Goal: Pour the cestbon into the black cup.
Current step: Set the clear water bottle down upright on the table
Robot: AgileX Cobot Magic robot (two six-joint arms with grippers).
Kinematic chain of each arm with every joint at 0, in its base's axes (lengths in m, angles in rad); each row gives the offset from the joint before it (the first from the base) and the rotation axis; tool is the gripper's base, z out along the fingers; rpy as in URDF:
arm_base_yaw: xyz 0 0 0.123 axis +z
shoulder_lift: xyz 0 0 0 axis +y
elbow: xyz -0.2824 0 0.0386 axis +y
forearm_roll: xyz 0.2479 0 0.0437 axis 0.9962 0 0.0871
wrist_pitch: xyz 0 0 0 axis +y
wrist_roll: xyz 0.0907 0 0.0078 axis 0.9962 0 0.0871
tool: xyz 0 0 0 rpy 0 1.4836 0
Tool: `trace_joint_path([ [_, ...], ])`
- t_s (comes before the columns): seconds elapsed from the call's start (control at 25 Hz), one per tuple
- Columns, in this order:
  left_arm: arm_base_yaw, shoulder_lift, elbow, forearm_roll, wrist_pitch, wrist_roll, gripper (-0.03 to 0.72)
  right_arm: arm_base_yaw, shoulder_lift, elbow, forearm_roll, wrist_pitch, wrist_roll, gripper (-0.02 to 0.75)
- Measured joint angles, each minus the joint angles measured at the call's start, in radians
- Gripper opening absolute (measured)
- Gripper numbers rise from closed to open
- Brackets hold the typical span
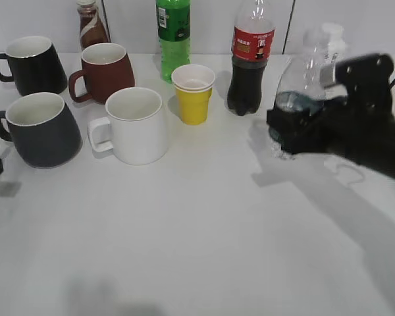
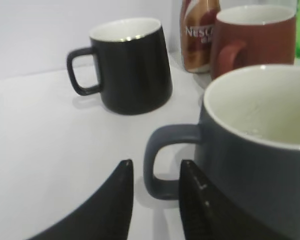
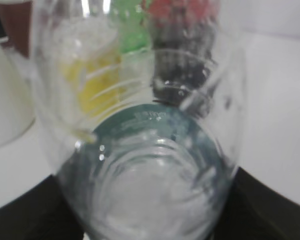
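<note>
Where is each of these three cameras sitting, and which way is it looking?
Exterior view: in front of the table, looking down at a slant at mugs and bottles; right gripper holds the cestbon.
Left wrist view: low on the table, facing the black cup; left gripper fingers straddle the dark grey cup's handle.
Right wrist view: pressed against the cestbon, looking through it.
Shared: the black cup and the cestbon each appear in two views.
</note>
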Motion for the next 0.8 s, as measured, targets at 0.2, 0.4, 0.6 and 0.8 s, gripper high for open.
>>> trace_joint_path([
  [0.2,-0.001,-0.080,0.019,-0.003,0.000,-0.003,0.239,0.000,0.154,0.046,0.007,-0.198,-0.087,0.458],
  [0.4,-0.001,-0.180,0.024,0.019,0.028,-0.040,0.240,0.000,0.211,0.070,0.007,-0.369,-0.135,0.580],
  [0.6,-0.001,-0.429,0.024,0.051,0.284,-0.057,0.241,0.000,0.085,0.071,0.036,-0.339,-0.191,0.662],
  [0.8,-0.003,-0.824,-0.085,0.068,0.926,-0.239,0.249,0.000,-0.203,0.071,0.008,-0.188,-0.182,0.663],
])
